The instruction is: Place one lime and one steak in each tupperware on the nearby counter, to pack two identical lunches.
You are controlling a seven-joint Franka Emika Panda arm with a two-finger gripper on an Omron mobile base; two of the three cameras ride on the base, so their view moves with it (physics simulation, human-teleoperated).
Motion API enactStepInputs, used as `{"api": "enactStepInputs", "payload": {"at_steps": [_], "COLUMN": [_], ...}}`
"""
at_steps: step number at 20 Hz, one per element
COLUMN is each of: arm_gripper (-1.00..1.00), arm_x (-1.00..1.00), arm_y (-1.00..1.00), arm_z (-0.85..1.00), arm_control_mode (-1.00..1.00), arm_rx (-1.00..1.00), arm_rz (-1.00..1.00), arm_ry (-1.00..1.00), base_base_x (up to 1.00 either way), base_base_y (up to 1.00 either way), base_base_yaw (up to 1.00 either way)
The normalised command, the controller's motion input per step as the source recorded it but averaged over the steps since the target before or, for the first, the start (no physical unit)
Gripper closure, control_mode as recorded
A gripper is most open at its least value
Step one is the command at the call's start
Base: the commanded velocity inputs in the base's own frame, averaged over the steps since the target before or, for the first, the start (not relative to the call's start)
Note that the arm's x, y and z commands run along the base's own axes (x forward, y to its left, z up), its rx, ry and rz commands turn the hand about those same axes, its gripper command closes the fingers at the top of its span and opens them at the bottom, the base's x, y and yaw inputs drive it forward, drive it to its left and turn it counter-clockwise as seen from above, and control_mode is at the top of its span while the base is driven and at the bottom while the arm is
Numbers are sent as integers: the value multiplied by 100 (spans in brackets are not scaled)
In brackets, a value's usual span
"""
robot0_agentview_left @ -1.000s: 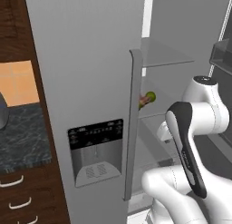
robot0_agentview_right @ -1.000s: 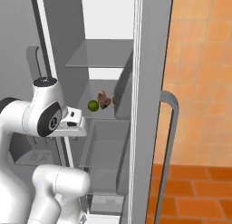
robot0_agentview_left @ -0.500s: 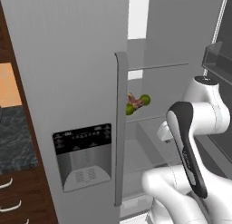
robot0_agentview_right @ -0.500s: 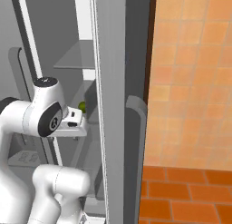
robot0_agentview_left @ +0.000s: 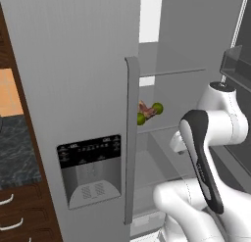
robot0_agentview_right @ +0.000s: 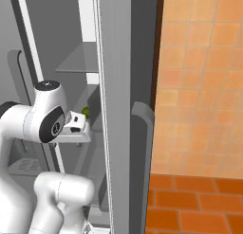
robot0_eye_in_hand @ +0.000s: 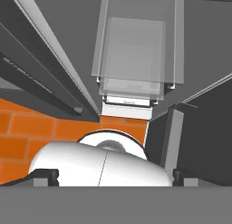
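Grey steel fridge door, with its vertical handle and dispenser panel, stands at the left of the left base view, between the camera and the open compartment. Just past the door's edge, on a fridge shelf, lie two limes with a reddish-brown steak between them; one lime is half hidden by the handle. In the right base view a lime peeps out just beyond the hand, ahead of it and slightly above.

Risk, as judged: the arm is folded close between two door leaves, so a reach toward the shelf could strike the door edge or the shelf lip. The round limes, nudged by a finger, could roll off the shelf or push the steak deeper. With fruit and meat touching, a closing grip could catch both.

Gripper: fingertips spread to their widest at the lower corners of the hand view, nothing between them, touching nothing. It looks down at the orange tiled floor and the clear fridge drawers, away from the food.
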Motion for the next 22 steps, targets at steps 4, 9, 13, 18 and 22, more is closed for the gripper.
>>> {"api": "enactStepInputs", "payload": {"at_steps": [4,9,13,18,22], "arm_gripper": [-100,-100,-100,-100,-100], "arm_x": [0,75,100,99,76], "arm_y": [0,0,0,0,4], "arm_z": [0,-2,-9,0,0], "arm_control_mode": [100,-100,-100,-100,-100], "arm_rx": [0,1,1,9,6], "arm_rz": [0,12,12,-1,-7], "arm_ry": [0,0,-1,-2,-4], "base_base_x": [0,0,0,0,0], "base_base_y": [0,0,0,0,0], "base_base_yaw": [0,0,0,0,0]}}
